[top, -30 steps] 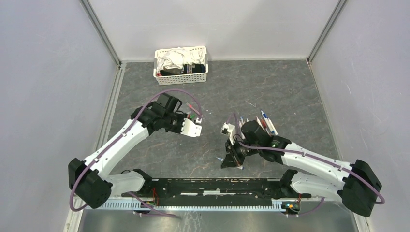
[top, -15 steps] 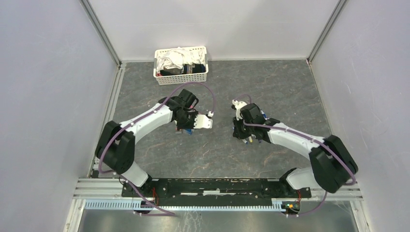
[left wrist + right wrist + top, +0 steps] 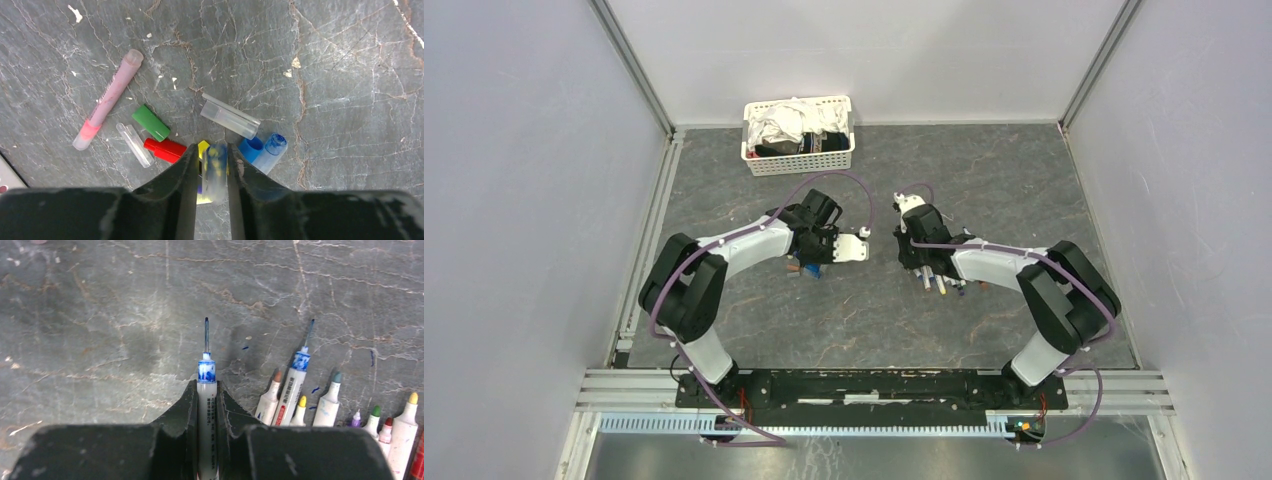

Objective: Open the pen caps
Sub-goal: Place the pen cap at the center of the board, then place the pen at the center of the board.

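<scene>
In the left wrist view my left gripper (image 3: 210, 155) hangs over a pile of pen caps: green (image 3: 152, 122), red (image 3: 165, 148), yellow (image 3: 202, 146), blue (image 3: 250, 148) and clear (image 3: 230, 116). A clear pen cap (image 3: 216, 172) sits blurred between the jaws, which stand slightly parted with a sliver of gap on its left. My right gripper (image 3: 206, 387) is shut on a white pen (image 3: 206, 405) whose uncapped blue tip (image 3: 206, 337) points forward. Several uncapped pens (image 3: 292, 390) lie in a row to its right.
A pink translucent marker (image 3: 107, 97) lies left of the caps. A white slotted basket (image 3: 804, 160) of cloths stands at the back. From above, the left gripper (image 3: 812, 258) and the right gripper (image 3: 914, 262) work mid-table, about a hand's width apart.
Both arms have reached further out over the table, left over the cap pile, right beside the pen row. The left jaws have eased apart around the clear cap.
</scene>
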`<state>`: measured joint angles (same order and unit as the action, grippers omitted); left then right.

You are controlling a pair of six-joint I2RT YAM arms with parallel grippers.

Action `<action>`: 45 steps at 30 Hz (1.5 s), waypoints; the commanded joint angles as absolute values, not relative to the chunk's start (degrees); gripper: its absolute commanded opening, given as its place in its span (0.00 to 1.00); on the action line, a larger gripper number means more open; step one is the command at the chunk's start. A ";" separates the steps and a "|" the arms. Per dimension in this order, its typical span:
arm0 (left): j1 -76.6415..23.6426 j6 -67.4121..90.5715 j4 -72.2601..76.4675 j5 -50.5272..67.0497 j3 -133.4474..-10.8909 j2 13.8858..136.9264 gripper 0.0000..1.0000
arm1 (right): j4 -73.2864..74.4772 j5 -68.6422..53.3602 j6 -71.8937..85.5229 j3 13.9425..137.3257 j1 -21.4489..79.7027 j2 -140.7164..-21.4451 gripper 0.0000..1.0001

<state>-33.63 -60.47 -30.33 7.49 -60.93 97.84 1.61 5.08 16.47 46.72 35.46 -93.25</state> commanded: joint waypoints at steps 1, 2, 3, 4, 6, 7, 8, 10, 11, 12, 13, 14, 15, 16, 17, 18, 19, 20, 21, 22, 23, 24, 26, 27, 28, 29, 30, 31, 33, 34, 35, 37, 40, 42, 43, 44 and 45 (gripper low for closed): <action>-33.93 -56.42 -27.32 6.10 -60.79 98.29 0.38 | -2.69 11.25 17.13 47.74 35.38 -95.04 0.14; -33.93 -55.77 -27.19 6.19 -61.07 98.34 0.42 | -3.01 11.64 17.13 47.50 35.34 -95.31 0.15; -33.93 -55.17 -27.23 6.24 -61.54 98.36 0.45 | -3.24 12.00 17.07 47.31 35.33 -95.55 0.17; -33.93 -54.52 -27.23 6.41 -61.98 98.24 0.49 | -3.32 12.45 17.14 47.05 35.34 -95.63 0.17; -33.93 -53.35 -27.43 6.94 -62.83 97.78 0.59 | -3.54 13.00 17.05 46.60 35.40 -95.64 0.20; -33.93 -52.90 -27.61 7.06 -63.25 97.48 0.62 | -3.54 13.01 16.98 46.42 35.38 -95.55 0.21; -33.88 -52.18 -28.05 7.15 -63.95 97.13 0.64 | -3.44 13.17 17.05 46.21 35.36 -95.46 0.23; -33.71 -50.92 -29.72 7.37 -66.26 96.36 0.66 | -3.38 13.23 17.14 45.74 35.39 -94.84 0.28; -33.48 -50.00 -30.93 7.69 -67.99 95.96 0.67 | -3.34 13.35 17.22 45.43 35.35 -94.48 0.31; -33.11 -48.61 -32.65 8.41 -70.06 95.63 0.68 | -3.34 13.32 17.19 45.07 35.38 -93.95 0.32; -32.54 -47.08 -34.67 9.65 -72.72 95.24 0.69 | -3.26 13.36 17.23 44.71 35.34 -93.44 0.33; -31.73 -44.88 -36.46 11.29 -75.23 94.88 0.70 | -3.25 13.43 17.14 44.36 35.38 -92.80 0.35; -30.78 -42.97 -38.07 12.31 -78.00 94.39 0.78 | -3.19 13.47 17.05 44.18 35.40 -92.12 0.36; -29.71 -41.51 -39.50 13.18 -80.59 93.86 0.97 | -3.04 13.49 17.05 44.05 35.40 -91.66 0.36; -28.45 -40.28 -41.10 15.27 -82.91 93.26 0.99 | -2.79 13.45 17.05 44.03 35.35 -91.02 0.36; -27.27 -38.82 -42.40 16.28 -85.42 92.35 1.00 | -2.56 13.61 17.12 44.03 35.35 -90.18 0.35; -26.00 -37.42 -42.79 16.77 -86.26 91.86 1.00 | -2.40 13.68 17.14 44.15 35.42 -89.42 0.35; -24.79 -36.08 -43.31 17.02 -87.28 90.86 1.00 | -2.20 13.73 17.10 44.41 35.42 -88.49 0.35; -23.65 -34.94 -43.57 17.01 -87.97 90.28 1.00 | -2.20 13.53 16.93 44.75 35.50 -87.67 0.36; -22.59 -34.03 -43.98 16.79 -88.49 89.31 1.00 | -2.08 13.27 16.63 45.55 35.78 -86.98 0.36; -21.64 -33.58 -44.58 16.48 -88.70 88.88 1.00 | -1.82 12.95 16.17 46.83 36.09 -86.64 0.37; -20.64 -33.49 -45.35 16.36 -88.88 88.01 1.00 | -1.55 12.57 15.41 48.18 36.52 -86.74 0.38; -18.89 -33.37 -47.06 16.44 -88.35 86.85 1.00 | -1.64 10.10 13.34 51.94 37.89 -88.22 0.43; -17.97 -33.00 -47.65 16.41 -87.86 86.28 1.00 | -1.67 8.93 11.92 54.20 38.60 -89.62 0.45; -17.21 -32.62 -48.02 16.37 -87.17 85.63 1.00 | -1.67 7.24 10.57 56.14 39.57 -91.11 0.48; -16.36 -32.53 -48.44 16.39 -86.14 84.83 1.00 | -1.61 6.09 9.06 58.63 40.44 -93.24 0.50; -15.73 -32.17 -48.46 16.30 -85.08 84.03 1.00 | -1.54 4.81 7.65 61.21 41.46 -95.56 0.53; -14.99 -31.79 -48.11 16.41 -83.86 83.01 1.00 | -1.37 3.06 6.43 63.49 42.21 -97.47 0.54; -13.16 -31.41 -47.53 17.15 -81.45 81.02 1.00 | -0.37 1.58 4.42 68.93 43.57 -102.37 0.58; -12.69 -31.38 -47.34 17.54 -80.57 80.20 1.00 | -0.10 1.24 3.45 71.58 44.02 -105.03 0.59; -11.89 -31.11 -46.95 17.77 -79.74 79.54 1.00 | -0.17 1.29 2.68 74.23 44.35 -107.62 0.60; -10.77 -30.67 -46.82 17.94 -78.79 78.71 1.00 | 1.99 2.08 2.01 78.84 44.68 -112.19 0.61; -9.88 -30.63 -47.08 19.12 -77.76 78.31 1.00 | 1.99 2.66 1.98 84.24 44.68 -117.87 0.58; -9.84 -30.66 -47.46 20.51 -77.19 78.26 1.00 | 2.47 2.67 2.25 88.73 44.68 -121.79 0.54; -9.83 -30.85 -47.70 21.00 -76.91 78.29 1.00 | 3.12 2.88 2.43 90.79 44.67 -123.30 0.52; -9.84 -30.90 -47.82 21.16 -76.66 78.23 1.00 | 3.73 3.06 2.56 92.97 44.64 -125.00 0.50; -9.84 -31.00 -47.85 21.26 -76.46 78.26 1.00 | 4.33 3.50 2.56 94.40 44.65 -126.12 0.48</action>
